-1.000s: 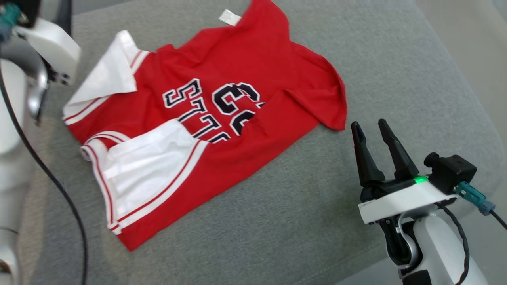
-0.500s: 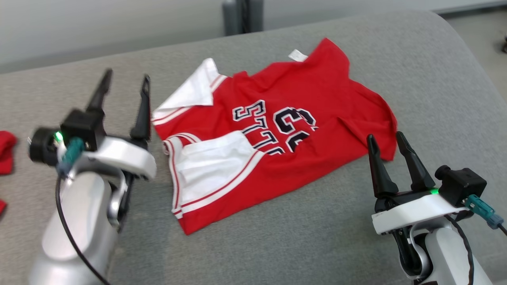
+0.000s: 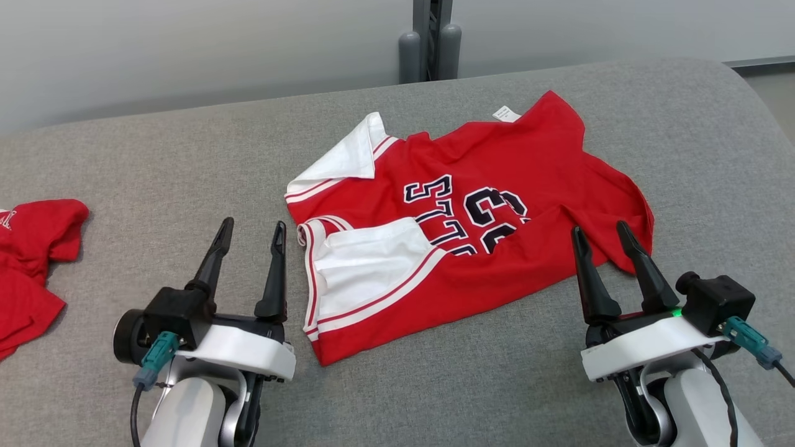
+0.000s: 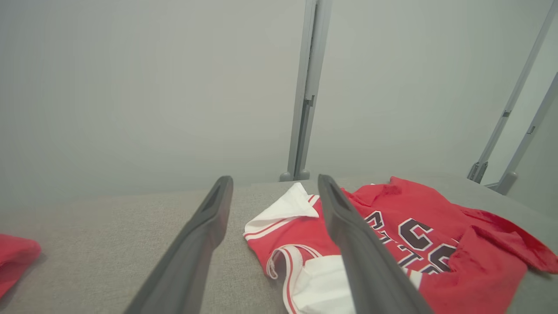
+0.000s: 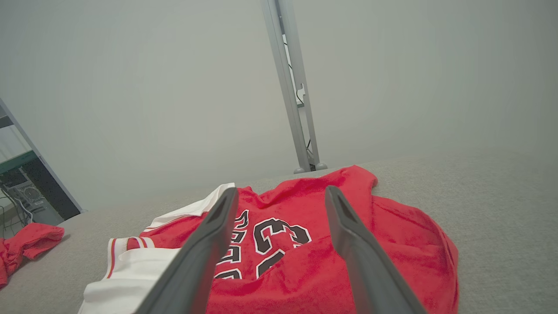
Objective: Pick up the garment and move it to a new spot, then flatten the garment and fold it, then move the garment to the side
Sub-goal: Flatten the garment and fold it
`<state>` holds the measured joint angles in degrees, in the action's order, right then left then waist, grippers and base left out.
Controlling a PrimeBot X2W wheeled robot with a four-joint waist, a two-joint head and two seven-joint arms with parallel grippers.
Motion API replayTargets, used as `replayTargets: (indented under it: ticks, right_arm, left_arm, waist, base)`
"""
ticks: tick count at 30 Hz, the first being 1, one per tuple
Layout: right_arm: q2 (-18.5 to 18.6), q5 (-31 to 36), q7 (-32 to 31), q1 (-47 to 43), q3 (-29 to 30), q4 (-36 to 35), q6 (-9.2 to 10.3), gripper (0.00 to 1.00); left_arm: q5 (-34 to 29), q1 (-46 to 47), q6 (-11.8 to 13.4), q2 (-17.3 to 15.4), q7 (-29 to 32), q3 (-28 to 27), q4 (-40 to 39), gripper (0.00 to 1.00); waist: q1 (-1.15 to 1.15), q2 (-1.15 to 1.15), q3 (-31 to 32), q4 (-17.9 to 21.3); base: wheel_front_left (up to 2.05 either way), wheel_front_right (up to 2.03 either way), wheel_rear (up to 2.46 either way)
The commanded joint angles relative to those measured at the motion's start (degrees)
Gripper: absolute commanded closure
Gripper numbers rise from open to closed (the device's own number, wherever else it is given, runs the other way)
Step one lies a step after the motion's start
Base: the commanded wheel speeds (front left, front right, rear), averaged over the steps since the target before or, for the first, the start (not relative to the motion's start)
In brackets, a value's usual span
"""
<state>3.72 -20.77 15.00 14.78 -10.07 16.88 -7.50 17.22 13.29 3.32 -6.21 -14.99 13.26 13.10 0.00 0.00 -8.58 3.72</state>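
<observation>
Grey cushion (image 3: 186, 161) beneath jersey (image 3: 534, 167) and red cloth (image 3: 34, 248)

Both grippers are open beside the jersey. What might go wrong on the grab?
The jersey lies in folded layers with its white panel turned over; a pinch may catch one layer only and bunch it.
A second red garment lies far left; the left gripper might take it instead.
</observation>
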Motion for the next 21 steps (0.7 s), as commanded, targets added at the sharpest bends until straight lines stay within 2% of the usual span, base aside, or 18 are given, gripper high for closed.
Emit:
replayTargets:
  ticks: [1, 9, 14, 21]
  right_arm:
    - [0.39, -0.22, 0.29, -0.22, -0.26, -0.16, 0.02, 0.0]
    - [0.35, -0.6, 0.28, 1.04, -0.61, -0.12, 0.02, 0.0]
    - [0.23, -0.88, 0.28, 1.54, -0.2, -0.24, 0.02, 0.0]
    - [-0.03, -1.01, 0.29, 2.21, 0.05, -0.5, 0.02, 0.0]
  left_arm:
    - [-0.81, -0.23, -0.58, 0.14, -0.24, -0.16, 0.17, 0.0]
    - [-6.39, 3.16, -1.45, -0.49, -0.1, 3.14, 6.75, 0.0]
    - [-8.93, 7.09, -0.56, -1.54, 1.69, 4.8, 13.19, 0.0]
    - [-10.51, 11.25, -0.62, -2.4, 2.47, 6.11, 19.96, 0.0]
  waist:
    - [0.0, 0.0, -0.27, 0.31]
    - [0.0, 0.0, -2.72, 3.47]
    - [0.0, 0.0, -5.0, 5.73]
    - [0.0, 0.0, -7.53, 7.69]
  base:
    - [0.0, 0.0, 0.0]
    - [0.0, 0.0, 0.0]
    - [0.0, 0.0, 0.0]
    - [0.0, 0.0, 0.0]
